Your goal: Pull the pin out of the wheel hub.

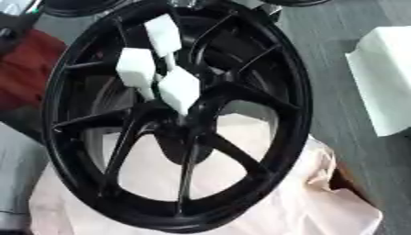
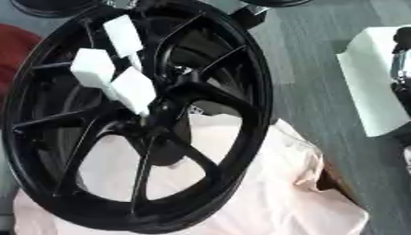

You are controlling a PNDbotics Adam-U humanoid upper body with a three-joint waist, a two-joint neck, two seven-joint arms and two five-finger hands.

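Black wheel hub (image 1: 173,142) with white-capped pins (image 1: 178,89), well left of robot hand (image 2: 402,62), its state indiscernible

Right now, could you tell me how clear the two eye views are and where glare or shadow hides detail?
Left eye view: soft throughout; the white blocks wash out featureless, the wheel hub sinks into black. Right eye view: slightly crisper, pale sheen on the wheel's rim, hub equally dark; white pin stems discernible in both.
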